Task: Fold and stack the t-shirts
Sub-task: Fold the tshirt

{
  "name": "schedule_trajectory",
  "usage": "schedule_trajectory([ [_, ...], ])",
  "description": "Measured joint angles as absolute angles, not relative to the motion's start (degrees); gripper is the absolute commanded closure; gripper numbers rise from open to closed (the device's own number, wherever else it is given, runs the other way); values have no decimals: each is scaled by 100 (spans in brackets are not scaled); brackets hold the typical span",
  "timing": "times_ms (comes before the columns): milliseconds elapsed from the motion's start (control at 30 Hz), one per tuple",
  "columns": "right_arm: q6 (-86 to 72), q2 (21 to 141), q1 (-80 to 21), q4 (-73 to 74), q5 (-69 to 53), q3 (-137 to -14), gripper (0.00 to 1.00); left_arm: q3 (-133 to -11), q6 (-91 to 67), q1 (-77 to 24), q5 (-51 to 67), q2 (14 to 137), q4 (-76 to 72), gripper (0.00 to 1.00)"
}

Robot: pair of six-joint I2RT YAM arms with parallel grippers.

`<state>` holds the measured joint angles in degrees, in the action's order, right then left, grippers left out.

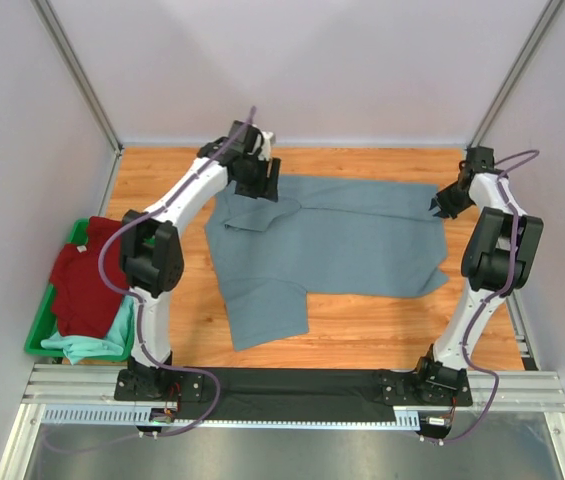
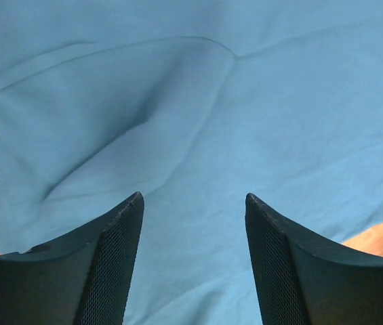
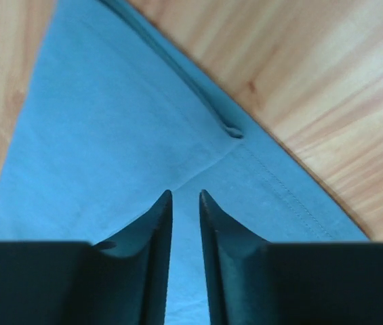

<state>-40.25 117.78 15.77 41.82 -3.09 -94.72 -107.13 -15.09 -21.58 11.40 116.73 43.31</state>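
Observation:
A large slate grey-blue t-shirt (image 1: 352, 245) lies spread on the wooden table, one sleeve folded over at its upper left and a flap hanging toward the near edge. My left gripper (image 1: 262, 185) hovers over that upper-left part. In the left wrist view it (image 2: 192, 196) stands wide open above wrinkled blue cloth (image 2: 177, 101), holding nothing. My right gripper (image 1: 440, 203) is at the shirt's far right corner. In the right wrist view its jaws (image 3: 186, 193) stand a narrow gap apart over the hemmed corner (image 3: 123, 122), with flat cloth showing between them. A dark red t-shirt (image 1: 87, 275) and a mint-green one (image 1: 87, 345) sit in the bin.
The green plastic bin (image 1: 37, 335) stands at the table's left edge. Bare wood (image 1: 382, 320) shows in front of the shirt and beside its corner (image 3: 313, 68). White walls and metal posts close in the back and sides. A black strip (image 1: 292, 385) lies between the arm bases.

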Motion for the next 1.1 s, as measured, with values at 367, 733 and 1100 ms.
schedule_trajectory([
  [367,-4672,11815,1850,3656,-707,-8897,59,-10888,-871,-2904,158,12164,4947,22],
  [733,-4847,12156,1940,3441,-996,-8897,64,-11568,-821,-2871,-163,13135,5245,24],
  [1100,-4974,12250,2036,3430,-1131,-8967,69,-11808,-864,-2956,-543,13351,5553,36],
])
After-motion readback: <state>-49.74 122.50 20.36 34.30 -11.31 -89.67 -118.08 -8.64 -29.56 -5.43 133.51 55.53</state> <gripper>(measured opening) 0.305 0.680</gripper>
